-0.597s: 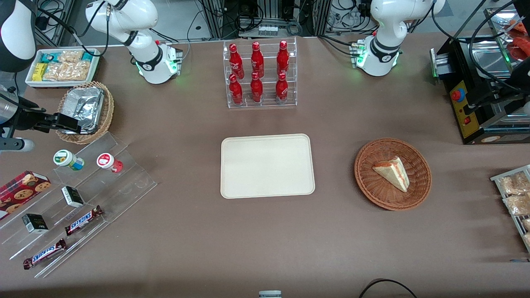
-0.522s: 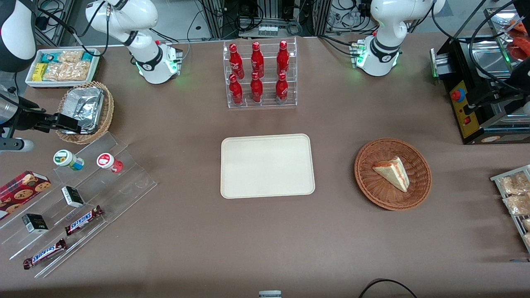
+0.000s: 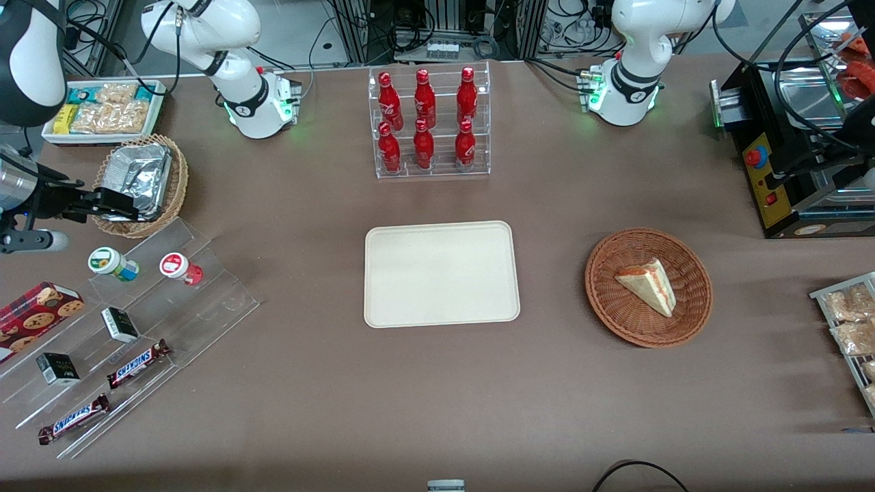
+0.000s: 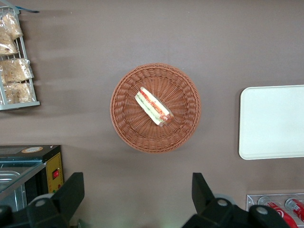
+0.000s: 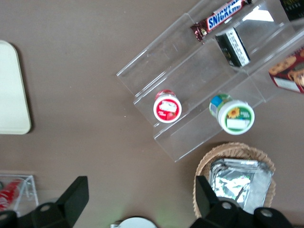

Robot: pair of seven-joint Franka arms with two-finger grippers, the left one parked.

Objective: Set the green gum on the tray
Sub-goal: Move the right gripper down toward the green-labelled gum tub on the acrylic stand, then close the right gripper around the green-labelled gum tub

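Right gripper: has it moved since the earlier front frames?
Hardly. The black two-finger right gripper, open, is still over the round wicker basket of foil. The small green-lidded gum bottle sits untouched.

Green gum: white-green lid; tray cream; black gripper over wicker basket.

We count six cola bottles, two Snickers bars, two gum bottles, two wicker baskets, two black boxes, one tray and one gripper.
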